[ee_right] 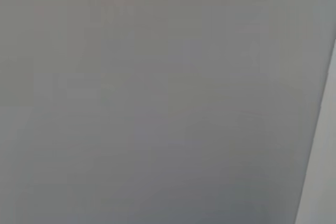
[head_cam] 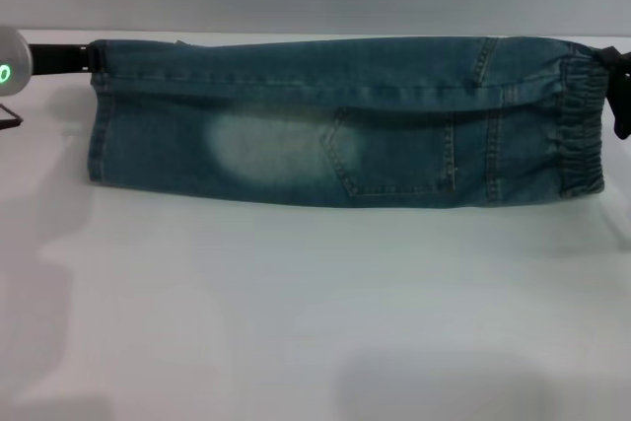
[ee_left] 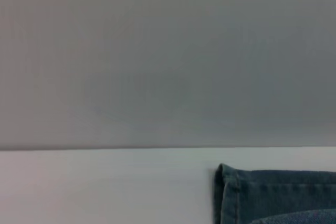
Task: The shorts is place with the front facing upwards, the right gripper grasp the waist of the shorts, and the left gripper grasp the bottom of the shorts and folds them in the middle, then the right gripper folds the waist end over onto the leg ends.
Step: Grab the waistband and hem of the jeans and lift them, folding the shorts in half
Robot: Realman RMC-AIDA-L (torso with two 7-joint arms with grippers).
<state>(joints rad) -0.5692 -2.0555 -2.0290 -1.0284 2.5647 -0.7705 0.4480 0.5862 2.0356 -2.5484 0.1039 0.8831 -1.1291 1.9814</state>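
The shorts [head_cam: 345,120] across the upper half of the head view are blue denim with a pale, faded patch left of centre and lighter stitched seams around a pocket. At the frame's right edge the waist of the shorts [head_cam: 580,125] is darker blue, ruched. My left gripper [head_cam: 59,59] is black, its arm silver-white with a green light. The table [head_cam: 315,313] is white.

Shorts [head_cam: 345,120]: blue denim, folded lengthwise into a long band, stretched across far side of white worktop.
Fade patch: pale, on lower layer towards left.
Back pocket: facing up, mid-band.
Waist [head_cam: 582,120]: gathered elastic, at right end.
Leg hems [head_cam: 99,110]: flat, stitched, at left end.
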